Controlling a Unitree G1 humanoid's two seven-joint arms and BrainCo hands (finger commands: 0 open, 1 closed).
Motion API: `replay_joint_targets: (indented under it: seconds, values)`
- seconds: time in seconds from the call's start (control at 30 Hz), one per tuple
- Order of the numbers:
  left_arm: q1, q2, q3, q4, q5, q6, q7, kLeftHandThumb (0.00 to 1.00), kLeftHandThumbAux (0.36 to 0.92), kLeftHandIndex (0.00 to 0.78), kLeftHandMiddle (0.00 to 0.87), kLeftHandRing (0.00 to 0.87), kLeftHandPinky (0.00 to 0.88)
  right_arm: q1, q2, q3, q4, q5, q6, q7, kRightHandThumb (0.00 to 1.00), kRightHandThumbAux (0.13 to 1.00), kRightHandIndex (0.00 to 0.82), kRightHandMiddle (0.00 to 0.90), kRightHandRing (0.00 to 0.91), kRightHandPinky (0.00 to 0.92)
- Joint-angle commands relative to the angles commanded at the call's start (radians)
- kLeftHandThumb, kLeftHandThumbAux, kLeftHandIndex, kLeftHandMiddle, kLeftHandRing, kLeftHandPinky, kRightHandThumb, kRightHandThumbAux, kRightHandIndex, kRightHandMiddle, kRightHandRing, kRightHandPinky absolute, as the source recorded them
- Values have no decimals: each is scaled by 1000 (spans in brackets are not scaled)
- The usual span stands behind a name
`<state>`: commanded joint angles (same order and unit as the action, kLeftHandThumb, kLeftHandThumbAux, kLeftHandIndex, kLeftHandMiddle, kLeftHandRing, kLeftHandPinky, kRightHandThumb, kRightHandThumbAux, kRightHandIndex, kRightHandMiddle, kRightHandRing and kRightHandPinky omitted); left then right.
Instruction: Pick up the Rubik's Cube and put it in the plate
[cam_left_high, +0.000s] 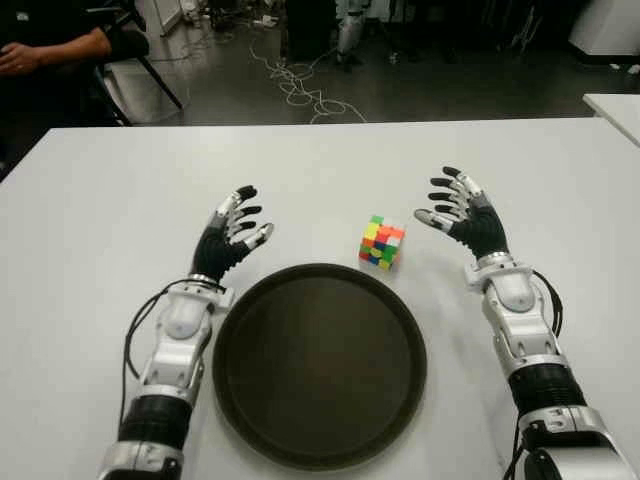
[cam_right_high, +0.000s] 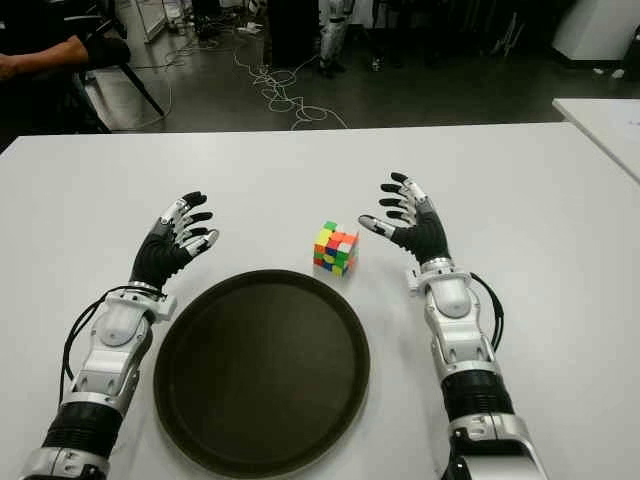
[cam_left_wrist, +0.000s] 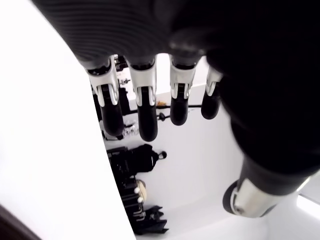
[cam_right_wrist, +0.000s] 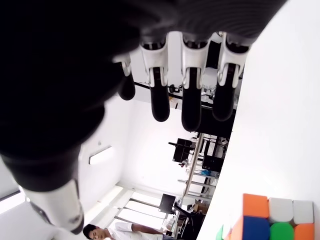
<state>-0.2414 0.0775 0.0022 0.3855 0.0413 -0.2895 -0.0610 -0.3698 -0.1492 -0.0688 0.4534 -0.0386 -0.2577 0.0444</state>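
Rubik's Cube (cam_left_high: 382, 242) on table, just left of open right hand (cam_left_high: 462, 215)

White table (cam_left_high: 100, 200) carries two things. A round dark plate (cam_left_high: 250, 420) sits at the near edge, its inside bare. The Rubik's Cube (cam_left_high: 382, 243) rests directly on the tabletop just beyond the plate's far right rim, not touching it.

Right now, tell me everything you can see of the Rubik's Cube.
The Rubik's Cube is a small three-by-three cube with bright stickerless-looking tiles: green, yellow, red, orange, white and some blue. It sits flat on the white table, turned corner-on to the camera, just beyond the dark round plate rim, apart from it. The right hand hovers open beside it; nothing touches it.
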Motion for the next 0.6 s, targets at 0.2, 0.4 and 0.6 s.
replay_joint_targets:
  seconds: [0.2,0.4,0.6]
  values:
    - [5,-2,-3,-4,3,2,6,207,697,86,126,152,184,-20,-34,9,-1,-89,-97,-75,58,744,155,234,235,238]
    - [8,-3,-3,-5,3,4,6,212,704,81,126,148,176,-73,-54,39,-15,-217,-213,-195,17,761,160,228,217,184]
    - [9,-3,0,-12,-5,17,0,213,710,80,120,143,179,-131,-76,74,48,-331,-361,-316,10,793,141,203,182,135]
